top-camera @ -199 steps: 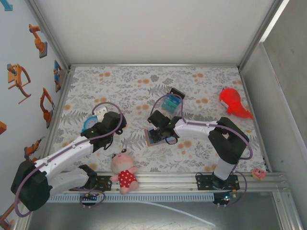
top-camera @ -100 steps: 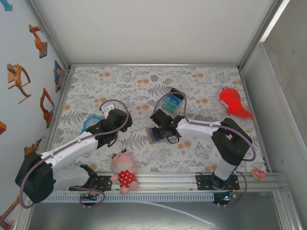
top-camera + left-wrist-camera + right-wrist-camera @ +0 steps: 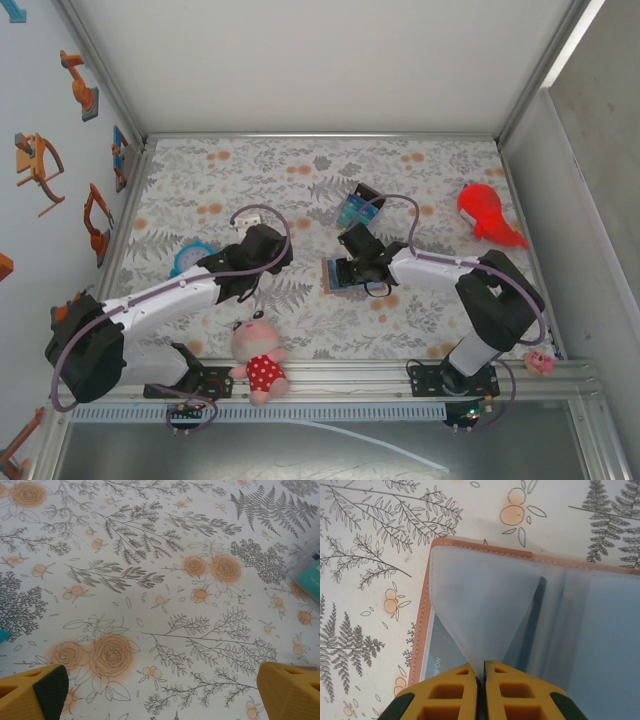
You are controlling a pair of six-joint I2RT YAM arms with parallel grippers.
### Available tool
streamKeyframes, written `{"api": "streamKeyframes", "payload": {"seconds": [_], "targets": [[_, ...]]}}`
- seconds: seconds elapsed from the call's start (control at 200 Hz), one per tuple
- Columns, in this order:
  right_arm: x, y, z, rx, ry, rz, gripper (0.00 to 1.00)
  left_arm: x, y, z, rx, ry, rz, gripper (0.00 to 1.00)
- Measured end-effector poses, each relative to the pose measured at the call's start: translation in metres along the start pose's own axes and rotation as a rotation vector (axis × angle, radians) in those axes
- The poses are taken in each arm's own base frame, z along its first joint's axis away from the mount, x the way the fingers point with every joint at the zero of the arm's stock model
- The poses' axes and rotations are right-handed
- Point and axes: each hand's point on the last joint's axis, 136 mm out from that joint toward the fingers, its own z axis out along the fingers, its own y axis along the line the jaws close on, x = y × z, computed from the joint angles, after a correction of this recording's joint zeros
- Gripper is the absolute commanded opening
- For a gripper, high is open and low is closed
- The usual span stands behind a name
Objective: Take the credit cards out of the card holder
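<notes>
Item one — the card holder [image 3: 333, 277], lying open near the middle of the floral table [image 3: 440, 180], its pinkish-tan edge outward and blue-grey inside up; we note a clear sleeve [image 3: 485, 600] drawn up from it into a peak, and under the sleeve a bluish card [image 3: 441, 652] with small print, seated in its pocket. The right gripper [image 3: 481, 677] has its fingers pressed together on that sleeve's tip. The left gripper [image 3: 160, 692] hangs over bare cloth to the holder's left, fingers spread wide and holding nothing — the striped block [image 3: 358, 208] sits near the holder on its far side.

partial print "no…" on a card [image 3: 441, 651] inside the card holder [image 3: 600, 610]
</notes>
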Motion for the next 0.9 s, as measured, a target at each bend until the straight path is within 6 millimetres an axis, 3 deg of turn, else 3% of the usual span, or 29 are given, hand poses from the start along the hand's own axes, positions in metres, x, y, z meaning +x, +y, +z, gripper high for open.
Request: {"api": "streamKeyframes", "payload": {"seconds": [0.2, 0.376, 0.581, 0.901], "targets": [[-0.002, 0.015, -0.001, -0.122, 0.000, 0.042, 0.04, 0.010, -0.020, 0.013, 0.039, 0.039, 0.057, 0.97], [-0.006, 0.029, -0.006, -0.193, -0.010, 0.053, 0.03, 0.037, -0.036, 0.032, 0.063, 0.113, 0.114, 0.97], [-0.003, 0.025, -0.008, -0.197, -0.009, 0.070, 0.03, 0.068, -0.054, 0.045, 0.091, 0.183, 0.174, 0.97], [0.000, 0.022, -0.006, -0.197, -0.005, 0.085, 0.03, 0.090, -0.069, 0.058, 0.098, 0.238, 0.228, 0.97]]}}
